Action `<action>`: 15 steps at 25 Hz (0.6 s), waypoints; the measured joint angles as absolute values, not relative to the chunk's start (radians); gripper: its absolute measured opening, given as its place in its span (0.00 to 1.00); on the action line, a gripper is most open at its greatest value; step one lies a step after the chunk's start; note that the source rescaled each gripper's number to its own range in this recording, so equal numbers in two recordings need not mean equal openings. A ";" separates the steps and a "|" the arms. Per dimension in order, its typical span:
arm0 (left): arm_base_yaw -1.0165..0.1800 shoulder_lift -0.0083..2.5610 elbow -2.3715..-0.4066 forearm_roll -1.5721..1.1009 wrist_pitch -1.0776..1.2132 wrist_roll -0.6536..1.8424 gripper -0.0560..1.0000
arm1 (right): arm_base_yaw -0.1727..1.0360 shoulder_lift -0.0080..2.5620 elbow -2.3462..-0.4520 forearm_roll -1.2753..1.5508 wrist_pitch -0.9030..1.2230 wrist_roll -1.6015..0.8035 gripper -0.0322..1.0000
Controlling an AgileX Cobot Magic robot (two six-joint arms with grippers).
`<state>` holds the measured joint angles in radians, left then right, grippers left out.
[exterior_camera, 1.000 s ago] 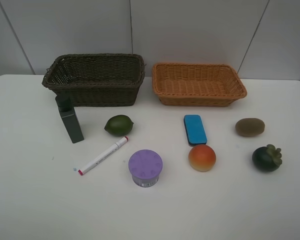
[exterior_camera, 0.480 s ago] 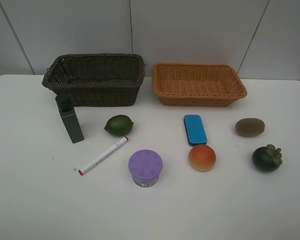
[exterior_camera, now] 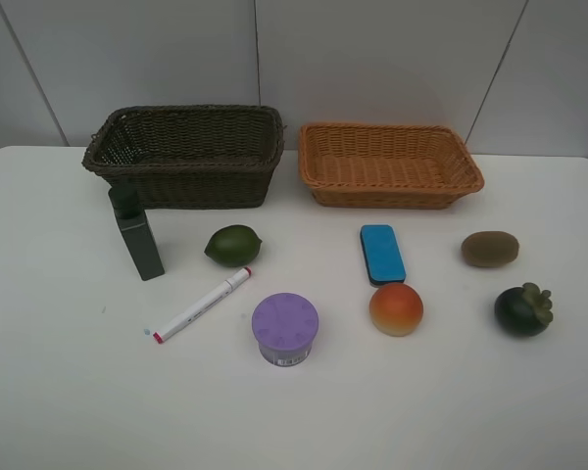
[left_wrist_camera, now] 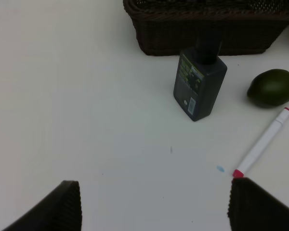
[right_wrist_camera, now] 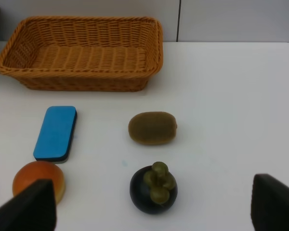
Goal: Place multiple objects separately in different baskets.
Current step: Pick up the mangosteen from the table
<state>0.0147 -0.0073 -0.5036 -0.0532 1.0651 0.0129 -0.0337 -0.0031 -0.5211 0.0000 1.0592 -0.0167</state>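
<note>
While your left gripper [left_wrist_camera: 156, 207] and right gripper [right_wrist_camera: 154, 207] hang released and empty, eight objects, dark green bottle [exterior_camera: 137, 238] to mangosteen [exterior_camera: 522, 309], sit before two baskets: dark brown basket [exterior_camera: 184, 155], orange-tan basket [exterior_camera: 389, 164]; open table [exterior_camera: 421, 411] spans the near edge.

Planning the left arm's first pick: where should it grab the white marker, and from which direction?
Probably mid-barrel of the white marker, from above, jaws across its diagonal length. It lies flat on the table, too thin and low for a side approach.
</note>
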 joint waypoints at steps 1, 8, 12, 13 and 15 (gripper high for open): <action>0.015 -0.007 -0.504 -0.053 1.065 0.013 0.83 | -0.034 -0.003 -0.521 0.000 1.059 -0.017 0.95; 0.015 -0.007 -0.504 -0.053 1.065 0.013 0.83 | -0.034 -0.003 -0.521 0.000 1.059 -0.017 0.95; 0.015 -0.007 -0.504 -0.053 1.065 0.013 0.83 | -0.034 -0.003 -0.521 0.000 1.059 -0.017 0.95; 0.015 -0.007 -0.504 -0.053 1.065 0.013 0.83 | -0.034 -0.003 -0.521 0.000 1.059 -0.017 0.95; 0.015 -0.007 -0.504 -0.053 1.065 0.013 0.83 | -0.034 -0.003 -0.521 0.000 1.059 -0.017 0.95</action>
<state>0.0147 -0.0073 -0.5036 -0.0532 1.0651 0.0129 -0.0337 -0.0031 -0.5211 0.0000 1.0592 -0.0167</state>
